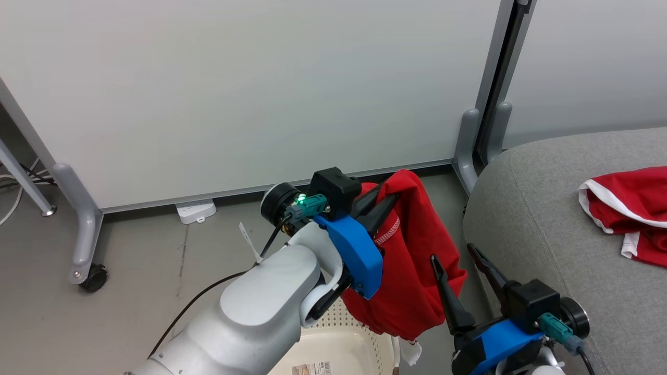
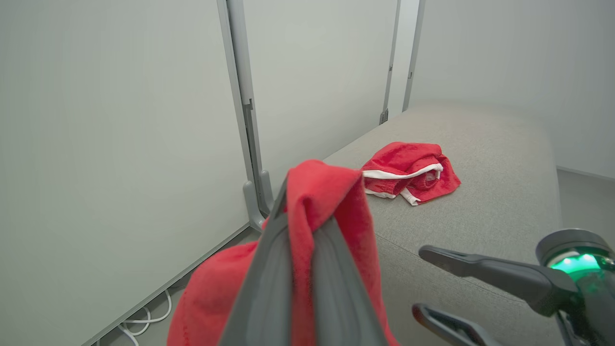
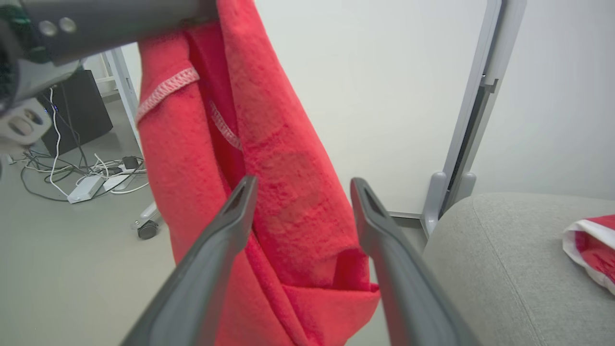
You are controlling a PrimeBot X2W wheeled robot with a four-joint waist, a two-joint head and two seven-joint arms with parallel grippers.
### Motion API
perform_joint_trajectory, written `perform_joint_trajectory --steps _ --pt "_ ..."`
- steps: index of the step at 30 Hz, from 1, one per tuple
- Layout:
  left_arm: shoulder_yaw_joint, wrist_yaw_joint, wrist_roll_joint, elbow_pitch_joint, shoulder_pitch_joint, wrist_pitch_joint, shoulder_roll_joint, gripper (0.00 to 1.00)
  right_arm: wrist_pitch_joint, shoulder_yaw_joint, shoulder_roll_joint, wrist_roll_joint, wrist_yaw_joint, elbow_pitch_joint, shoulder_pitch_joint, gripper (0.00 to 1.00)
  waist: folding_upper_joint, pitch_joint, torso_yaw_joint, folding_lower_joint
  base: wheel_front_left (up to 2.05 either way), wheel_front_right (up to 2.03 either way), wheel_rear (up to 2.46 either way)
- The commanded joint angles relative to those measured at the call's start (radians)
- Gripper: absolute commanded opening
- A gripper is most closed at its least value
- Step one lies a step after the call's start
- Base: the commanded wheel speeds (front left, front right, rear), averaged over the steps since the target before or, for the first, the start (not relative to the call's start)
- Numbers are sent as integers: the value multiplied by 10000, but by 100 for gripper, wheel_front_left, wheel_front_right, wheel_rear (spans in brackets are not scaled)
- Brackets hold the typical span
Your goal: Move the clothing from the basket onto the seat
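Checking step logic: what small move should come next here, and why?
Probably swing the left gripper toward the seat. It is shut on a red garment that hangs above the basket, beside the seat and not yet over it. A second garment already lies there. The right gripper is open, holding nothing.

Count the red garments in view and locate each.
2. The hanging red garment hangs from the left gripper above the basket; the crumpled red garment lies on the seat. Others may hide in the basket.
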Motion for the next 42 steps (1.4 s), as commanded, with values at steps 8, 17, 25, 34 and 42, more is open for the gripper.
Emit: perform_joint_trajectory --steps 8,17,25,34,42 --pt "-486 113 -459 202 -244 -272 22 0 79 806 -5 405 -11 -38 113 100 0 54 -1 0 0 0 0" --pt "-981 172 -916 282 -493 -425 22 0 252 1626 -6 718 -11 543 -467 100 0 145 116 0 0 0 0" --pt "-1300 259 -1231 252 -648 -539 22 0 451 2180 -8 1010 -11 1813 -1557 100 0 175 193 0 0 0 0" --pt "-1540 346 -1511 228 -808 -637 20 0 289 2523 -6 1360 -11 3800 -2948 78 0 147 193 0 0 0 0" --pt "-1685 379 -1657 294 -862 -703 20 0 -156 2810 -6 1660 -11 4639 -3466 0 0 129 164 0 0 0 0"
